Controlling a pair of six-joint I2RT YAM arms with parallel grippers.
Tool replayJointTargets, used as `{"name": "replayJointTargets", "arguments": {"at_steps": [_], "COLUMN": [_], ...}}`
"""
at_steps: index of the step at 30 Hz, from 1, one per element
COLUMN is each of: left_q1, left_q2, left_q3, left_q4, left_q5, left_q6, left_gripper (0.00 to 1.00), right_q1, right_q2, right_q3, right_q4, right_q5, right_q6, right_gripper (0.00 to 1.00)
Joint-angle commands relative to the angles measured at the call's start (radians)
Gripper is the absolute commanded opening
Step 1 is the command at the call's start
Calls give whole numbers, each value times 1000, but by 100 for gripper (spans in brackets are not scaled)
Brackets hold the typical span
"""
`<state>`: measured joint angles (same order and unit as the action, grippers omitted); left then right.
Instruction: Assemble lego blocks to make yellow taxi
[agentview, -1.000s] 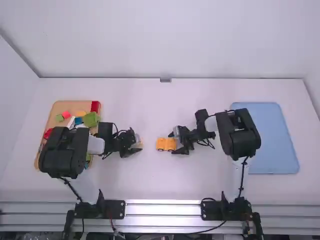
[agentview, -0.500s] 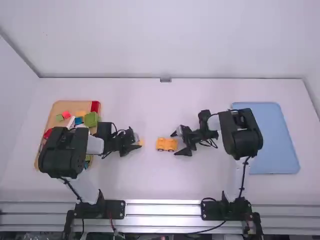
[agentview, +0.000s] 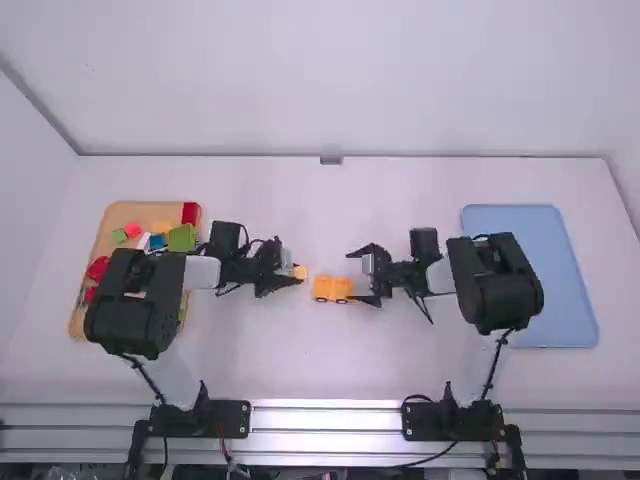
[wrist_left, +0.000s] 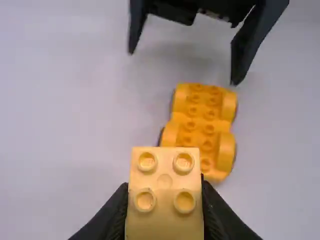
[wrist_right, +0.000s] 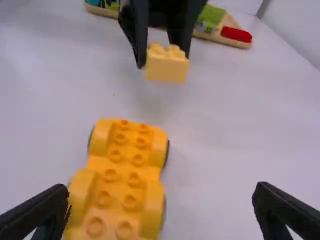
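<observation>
Near the middle of the white table (agentview: 300, 370) sits the wheeled yellow base (agentview: 332, 289), upright, with studs along its top and rounded wheel covers at its sides. Just beside its left end, the left gripper (agentview: 297, 274) pinches a square yellow block (wrist_left: 165, 200) between its two fingers. Four round studs stand on the block's top, and in the high view it is near the base but apart from it, so the two pieces are not joined. At the base's other end is the right gripper (agentview: 354, 278), its fingers spread wide with nothing between the pads. One of those fingers comes very close to the base in the right wrist view, though I can't quite make out whether it touches. Over on the left side of the table, a wooden tray (agentview: 118, 215) holds loose pieces, among them a green block (agentview: 182, 237) and a red block (agentview: 190, 212), with the left arm reaching across part of it. At the right side lies a flat blue tray (agentview: 530, 270), its near left part hidden by the right arm.
</observation>
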<state>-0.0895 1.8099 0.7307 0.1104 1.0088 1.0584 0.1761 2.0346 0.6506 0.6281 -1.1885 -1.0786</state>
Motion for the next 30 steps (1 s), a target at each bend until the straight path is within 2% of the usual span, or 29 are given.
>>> {"name": "replayJointTargets", "arguments": {"at_steps": [1, 4, 6, 9, 13, 16, 22, 26, 28, 30], "left_q1": [-31, -45, -62, -78, -106, -124, -133, -142, -158, -167], "left_q2": [-12, -12, -11, -11, -11, -11, -11, -5, 13, 35], "left_q3": [47, 80, 91, 89, 79, 79, 80, 80, 80, 80], "left_q4": [-56, -113, -118, -108, -88, -100, -117, -127, -111, -80], "left_q5": [-9, 4, -4, -8, -27, -74, -79, -83, -84, -87], "left_q6": [69, 100, 101, 102, 101, 99, 101, 99, 98, 86], "left_gripper": [2, 2, 2, 2, 2, 2, 2, 2, 2, 2], "right_q1": [22, 73, 129, 167, 169, 149, 101, 89, 97, 99], "right_q2": [10, 10, 10, 10, 34, 84, 202, 238, 244, 244], "right_q3": [-61, -108, -129, -118, -51, 0, 100, 131, 126, 118], "right_q4": [133, 216, 225, 213, 118, 53, 44, 39, 40, 40], "right_q5": [33, 161, 235, 286, 283, 246, 53, -3, -3, 15], "right_q6": [341, 410, 409, 409, 379, 317, 311, 270, 222, 189], "right_gripper": [98, 98, 98, 98, 99, 96, 94, 89, 83, 66]}}
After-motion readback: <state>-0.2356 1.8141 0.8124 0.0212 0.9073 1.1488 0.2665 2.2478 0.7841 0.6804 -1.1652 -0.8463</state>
